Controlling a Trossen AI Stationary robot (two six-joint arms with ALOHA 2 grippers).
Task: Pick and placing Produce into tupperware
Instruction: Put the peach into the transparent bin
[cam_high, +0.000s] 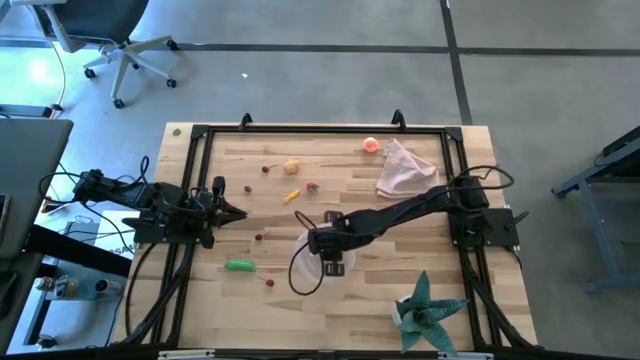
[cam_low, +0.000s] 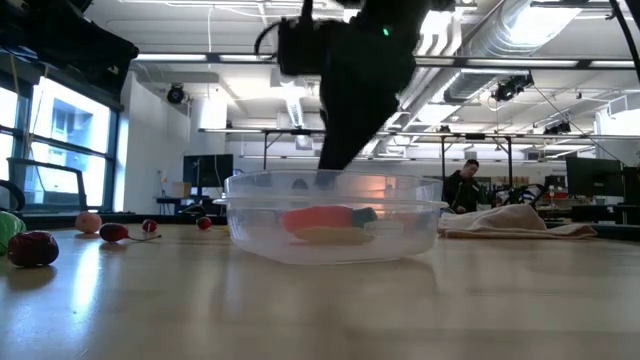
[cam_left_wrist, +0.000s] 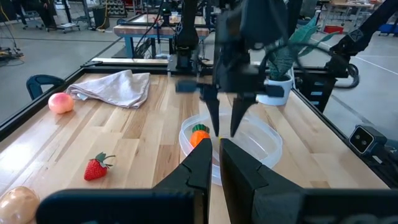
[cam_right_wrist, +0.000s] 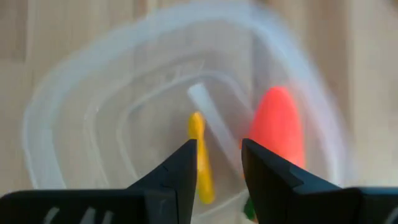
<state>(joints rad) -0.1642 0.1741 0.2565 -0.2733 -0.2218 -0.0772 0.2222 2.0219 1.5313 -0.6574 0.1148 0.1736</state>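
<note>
The clear tupperware stands on the table a little near of its middle. An orange carrot and a yellow stick lie on its bottom, the carrot also in the left wrist view. My right gripper hangs open just above the tupperware, fingers pointing steeply down and nothing between them. My left gripper waits shut at the table's left side. Loose on the wood lie a green pod, a tan ball, a second yellow stick, a strawberry and a pink ball.
A pink cloth lies crumpled at the far right. A teal spiky plant in a white pot stands at the near right corner. Small red berries are scattered left of the tupperware. A black frame borders the table.
</note>
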